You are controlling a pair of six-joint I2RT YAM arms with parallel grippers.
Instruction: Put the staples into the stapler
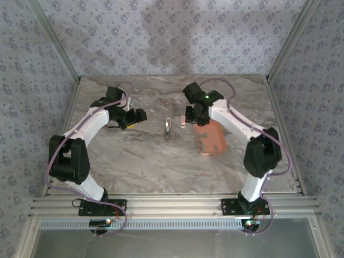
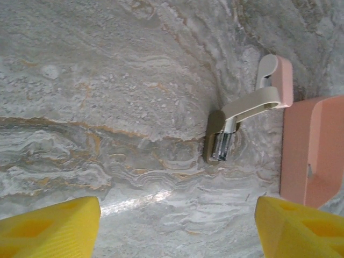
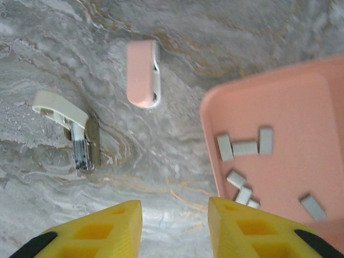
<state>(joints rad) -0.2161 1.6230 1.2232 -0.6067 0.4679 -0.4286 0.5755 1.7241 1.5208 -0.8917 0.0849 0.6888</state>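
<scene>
A small piece, pale pink top over a white base, appears to lie on its side and closed on the marbled desk (image 3: 242,37). It sits near the corner of the salmon tray (image 3: 279,102) without touching it. The staples (image 3: 244,148) are short grey strips scattered loose on the tray floor, a few crowded together and one well apart from the rest. On the pink piece's other side, apart from it, rests your stapler, whitish and hinged, with a metal channel (image 3: 80,150) showing under its raised arm.

Your right gripper (image 3: 174,215) hovers over the bare desk between the tray and that whitish stapler, its jaws partly parted with nothing between them. Your left gripper (image 2: 177,215) hangs further off, looking across at the whitish stapler, jaws spread wide and empty.

The step in hand looks like fetching a strip, so swing the right arm over the tray. Choose a strip lying alone rather than one from the cluster, or a neighbour will likely come up with it. Turn the wrist so the jaws close across the strip's narrow width, then come straight down until the tips brush the tray floor. Squeeze gently, since a strip may snap or skid on that smooth plastic. The stapler already stands open, but bring the left gripper in to pin it before you feed anything in
</scene>
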